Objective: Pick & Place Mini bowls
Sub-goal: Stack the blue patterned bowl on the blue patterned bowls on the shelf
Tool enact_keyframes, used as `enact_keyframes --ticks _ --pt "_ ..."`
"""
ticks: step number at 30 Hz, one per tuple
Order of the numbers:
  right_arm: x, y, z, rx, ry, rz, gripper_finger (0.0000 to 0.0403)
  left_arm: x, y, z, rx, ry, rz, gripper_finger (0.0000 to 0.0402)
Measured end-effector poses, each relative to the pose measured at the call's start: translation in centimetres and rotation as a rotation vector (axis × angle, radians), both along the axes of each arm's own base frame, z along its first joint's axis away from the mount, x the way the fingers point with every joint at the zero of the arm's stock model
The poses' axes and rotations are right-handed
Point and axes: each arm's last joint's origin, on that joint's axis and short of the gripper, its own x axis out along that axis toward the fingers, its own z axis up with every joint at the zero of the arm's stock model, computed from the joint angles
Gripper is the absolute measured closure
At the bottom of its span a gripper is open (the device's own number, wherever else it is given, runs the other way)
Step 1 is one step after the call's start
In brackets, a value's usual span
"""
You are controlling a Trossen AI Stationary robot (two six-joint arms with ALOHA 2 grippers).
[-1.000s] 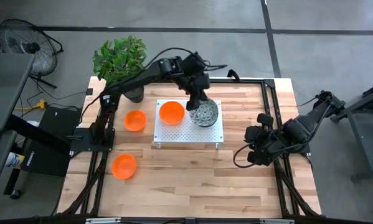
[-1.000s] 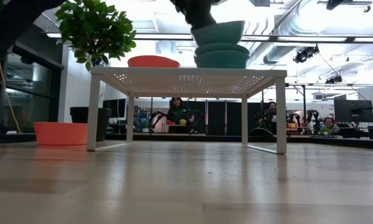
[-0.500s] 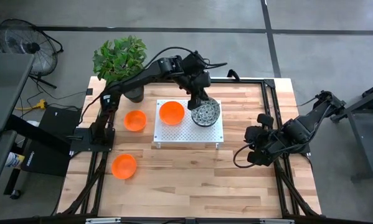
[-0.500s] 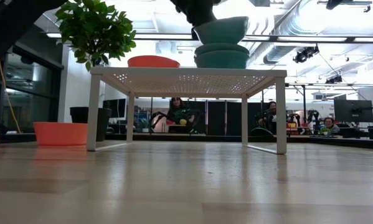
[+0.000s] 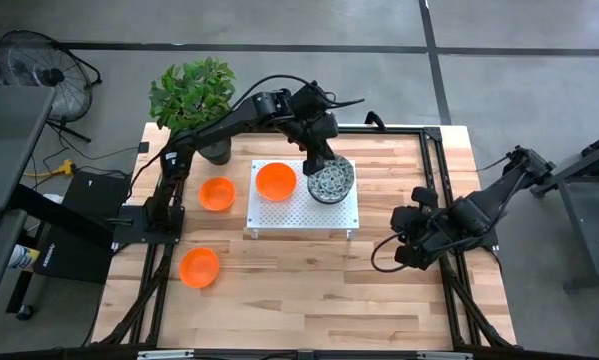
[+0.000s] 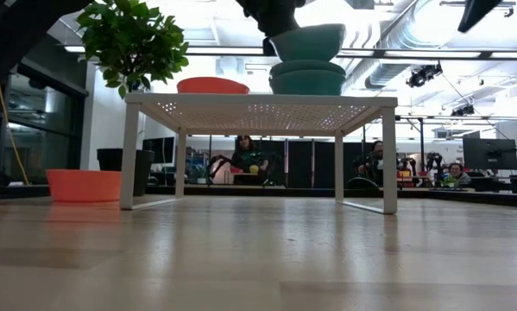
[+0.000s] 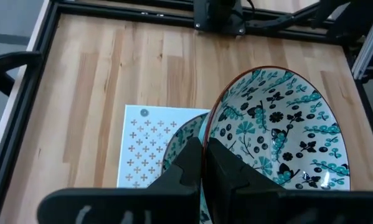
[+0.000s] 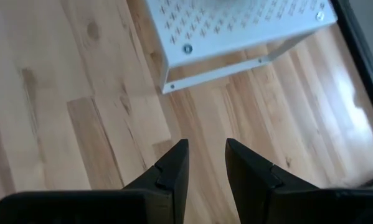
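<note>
High view: wood table (image 5: 309, 290), white rack (image 5: 299, 212); left pincer (image 5: 317, 160) clamps patterned bowl (image 5: 332, 178); right pincer (image 5: 404, 252) apart.

Nothing readable here, honestly. No words, labels, brand marks or numbers can be made out in any of the views. The only markings around are decorative: little cross-shaped cutouts on the white perforated stand (image 7: 150, 140), and a leafy teal-and-dark pattern on the inside of the held bowl (image 7: 279, 134). The monitors (image 6: 485, 154) in the room behind the tabletop are too far off for anything on them to be read.
</note>
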Motion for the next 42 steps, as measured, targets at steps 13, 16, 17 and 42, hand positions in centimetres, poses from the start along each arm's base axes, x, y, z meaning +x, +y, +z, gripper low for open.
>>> enact_keyframes --ticks 13,16,17,42 --pt "-0.1 0.0 -2.3 0.038 0.026 -0.117 0.0309 0.0 0.1 0.0 -0.096 0.023 0.129 0.0401" --pt "0.0 0.1 -2.3 0.051 0.021 -0.116 0.0309 -0.2 0.0 -0.2 -0.124 0.051 0.151 0.0401" --pt "0.0 0.1 -2.3 0.055 0.018 -0.117 0.0309 -0.1 0.1 -0.6 -0.138 0.067 0.155 0.0401" --pt "-0.5 1.1 -2.2 0.068 -0.014 -0.084 0.0309 1.2 1.2 -3.6 -0.204 0.154 0.141 0.0401"
